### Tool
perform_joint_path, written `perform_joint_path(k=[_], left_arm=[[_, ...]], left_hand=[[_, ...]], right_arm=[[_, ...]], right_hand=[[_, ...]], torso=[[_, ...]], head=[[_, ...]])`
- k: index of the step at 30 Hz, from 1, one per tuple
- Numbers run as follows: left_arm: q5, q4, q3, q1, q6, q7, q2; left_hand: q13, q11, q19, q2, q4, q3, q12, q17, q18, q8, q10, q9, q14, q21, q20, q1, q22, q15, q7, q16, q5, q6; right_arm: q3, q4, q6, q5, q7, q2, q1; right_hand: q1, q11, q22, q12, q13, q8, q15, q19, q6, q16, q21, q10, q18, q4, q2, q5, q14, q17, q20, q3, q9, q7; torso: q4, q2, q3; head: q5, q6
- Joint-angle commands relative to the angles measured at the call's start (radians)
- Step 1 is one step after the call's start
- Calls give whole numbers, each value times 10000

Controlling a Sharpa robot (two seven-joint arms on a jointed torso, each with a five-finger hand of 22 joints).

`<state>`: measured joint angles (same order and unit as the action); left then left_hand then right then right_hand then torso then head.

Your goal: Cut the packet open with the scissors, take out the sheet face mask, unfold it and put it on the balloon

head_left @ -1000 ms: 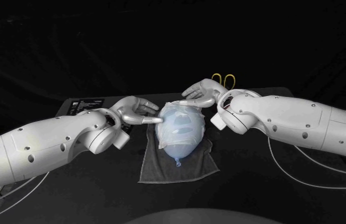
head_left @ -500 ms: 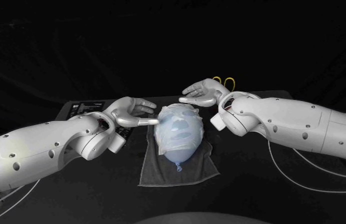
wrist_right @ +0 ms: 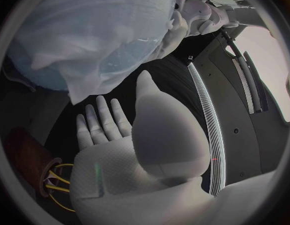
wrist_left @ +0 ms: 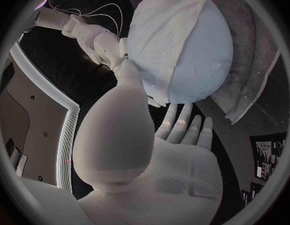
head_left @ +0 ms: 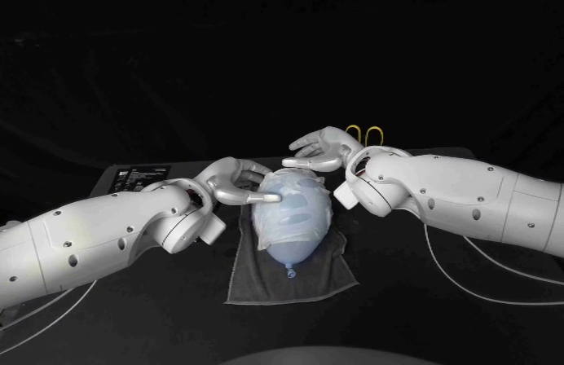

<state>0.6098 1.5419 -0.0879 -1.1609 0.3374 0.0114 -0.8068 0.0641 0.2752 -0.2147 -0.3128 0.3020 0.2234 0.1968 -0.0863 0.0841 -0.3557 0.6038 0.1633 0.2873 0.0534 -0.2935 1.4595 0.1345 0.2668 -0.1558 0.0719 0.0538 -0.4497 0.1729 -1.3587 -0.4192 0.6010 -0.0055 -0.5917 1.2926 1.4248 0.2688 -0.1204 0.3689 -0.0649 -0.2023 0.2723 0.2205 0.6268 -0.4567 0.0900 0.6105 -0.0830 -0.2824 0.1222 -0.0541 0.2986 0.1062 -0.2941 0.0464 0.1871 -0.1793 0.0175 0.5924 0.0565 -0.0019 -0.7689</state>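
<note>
A pale blue balloon [head_left: 289, 247] lies on a dark towel [head_left: 317, 277], knot toward me. The white sheet mask [head_left: 294, 200] is draped over its far half, and shows as a wrinkled sheet [wrist_left: 172, 30] [wrist_right: 89, 30] in both wrist views. My left hand [head_left: 239, 186] sits at the balloon's left side, fingers spread and holding nothing, with one digit [wrist_left: 129, 77] reaching onto the mask's edge. My right hand [head_left: 317, 151] hovers by the balloon's far end, fingers [wrist_right: 101, 117] straight and apart, just off the mask. The yellow-handled scissors [head_left: 366, 130] stand behind my right hand.
A flat black board with printed labels [head_left: 141, 172] lies on the table at the far left, behind my left arm. The towel [wrist_left: 251, 80] reaches past the balloon on both sides. Scissors handles [wrist_right: 57, 181] stand up behind my right wrist.
My left hand drew back a little, then moved in again to touch the mask's left edge. My right hand came off the balloon's far end and now hovers slightly higher.
</note>
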Motion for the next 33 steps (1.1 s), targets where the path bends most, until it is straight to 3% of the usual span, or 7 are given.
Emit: perform_joint_path(k=[1, 19, 26, 33], left_arm=[[375, -72, 14, -9, 218, -546, 171], [1019, 58, 15, -11, -325, -1151, 285], [1175, 174, 15, -11, -374, -1214, 292], [1315, 322, 14, -10, -407, -1197, 305]], left_hand=[[10, 3, -46, -1, 6, 64, -30, 16, -66, 71, -37, -19, -75, 44, -3, -159, 14, -6, -1436, -66, -19, 102], [4, 44, -41, -4, -5, 59, -126, 82, -66, 152, -289, -53, -319, 42, 5, -63, 6, 39, -1431, -167, -16, 284], [15, 32, -39, 0, -5, 56, -109, 84, -59, 109, -261, -33, -328, 41, 9, 34, 5, 39, -1429, -174, -15, 242], [26, -1, -31, 5, -5, 51, -89, 86, -49, 61, -244, -13, -339, 37, 13, 162, -1, 2, -1422, -183, -13, 198]], right_arm=[[-8, 74, 669, 433, -116, 76, 28], [-10, 44, 1101, 947, -363, 3, 63], [-9, 183, 1085, 1262, -732, 75, 67], [-7, 269, 1102, 1682, -1081, 141, 69]], right_hand=[[-47, 15, 26, -75, 5, 49, 3, -126, -113, 86, -53, -125, 18, -61, 76, 31, -143, -33, 3, 237, -31, -1224], [18, 33, 27, -101, -4, 129, 25, -161, -467, 136, -35, -272, 41, -114, 324, 13, -333, -88, 4, 990, -116, -1225], [461, 32, 17, -54, -16, 63, 25, -157, -413, -3, -12, -272, 43, -60, 26, 25, -301, -77, 5, 618, -90, -1224], [825, 26, 4, -5, -17, 0, 16, -140, -365, -93, 11, -248, 35, 13, -3, 28, -270, -74, 6, 313, -66, -1221]], torso=[[-1, 8, 4], [0, -23, 1], [-7, -15, 2], [-2, -23, 3]], head=[[-16, -45], [-8, -109], [-33, -134], [-51, -191]])
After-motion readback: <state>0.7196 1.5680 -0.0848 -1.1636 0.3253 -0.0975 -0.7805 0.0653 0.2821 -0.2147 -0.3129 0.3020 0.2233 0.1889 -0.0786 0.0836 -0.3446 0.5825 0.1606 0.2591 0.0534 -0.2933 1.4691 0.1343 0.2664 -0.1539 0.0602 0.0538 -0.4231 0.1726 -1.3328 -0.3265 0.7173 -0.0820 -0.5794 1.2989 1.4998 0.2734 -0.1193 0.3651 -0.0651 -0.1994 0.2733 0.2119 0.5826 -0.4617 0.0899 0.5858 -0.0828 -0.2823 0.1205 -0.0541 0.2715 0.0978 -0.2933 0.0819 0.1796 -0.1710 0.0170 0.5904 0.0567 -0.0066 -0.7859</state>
